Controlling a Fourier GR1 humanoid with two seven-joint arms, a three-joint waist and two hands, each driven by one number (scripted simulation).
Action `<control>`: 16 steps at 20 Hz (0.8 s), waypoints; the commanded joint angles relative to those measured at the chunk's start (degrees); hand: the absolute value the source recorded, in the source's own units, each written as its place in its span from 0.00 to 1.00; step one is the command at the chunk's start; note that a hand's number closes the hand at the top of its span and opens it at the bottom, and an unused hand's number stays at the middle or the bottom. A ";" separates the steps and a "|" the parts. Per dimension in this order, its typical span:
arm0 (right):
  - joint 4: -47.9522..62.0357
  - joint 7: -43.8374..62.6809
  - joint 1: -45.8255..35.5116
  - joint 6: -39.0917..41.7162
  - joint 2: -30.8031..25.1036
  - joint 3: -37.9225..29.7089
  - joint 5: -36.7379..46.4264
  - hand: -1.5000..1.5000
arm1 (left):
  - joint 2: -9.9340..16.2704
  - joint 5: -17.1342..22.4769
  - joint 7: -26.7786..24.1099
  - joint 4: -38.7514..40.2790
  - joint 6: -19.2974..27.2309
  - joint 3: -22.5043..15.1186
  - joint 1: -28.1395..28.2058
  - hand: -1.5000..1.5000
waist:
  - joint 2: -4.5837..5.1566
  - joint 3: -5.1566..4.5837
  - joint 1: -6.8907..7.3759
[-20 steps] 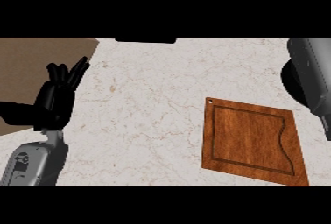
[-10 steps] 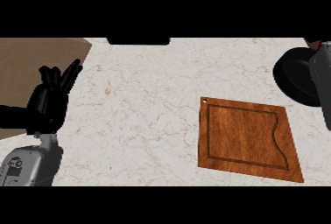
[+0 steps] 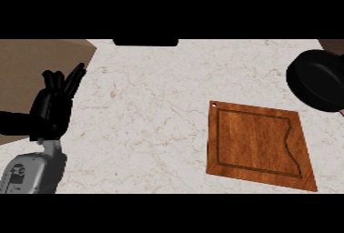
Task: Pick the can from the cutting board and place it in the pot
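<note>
My left hand (image 3: 52, 109) is parked at the left edge of the marble counter (image 3: 154, 104), fingers straight and pointing up, holding nothing. The wooden cutting board (image 3: 259, 143) lies flat toward the near right and the black pot (image 3: 317, 81) sits just past its far right corner, half cut off by the edge. I can't see the can or my right hand anywhere

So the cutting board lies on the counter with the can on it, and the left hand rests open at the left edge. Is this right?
Not quite. The head view shows no can: the cutting board is bare on the counter. The rest holds: the left hand rests open at the left edge, fingers up.
</note>
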 commanded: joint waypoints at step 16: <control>8.09 -30.09 0.75 -8.62 -1.74 -14.88 -23.05 0.00 | -1.10 -1.28 -4.22 3.97 -0.31 0.66 0.70 0.50 | 0.55 -0.05 0.58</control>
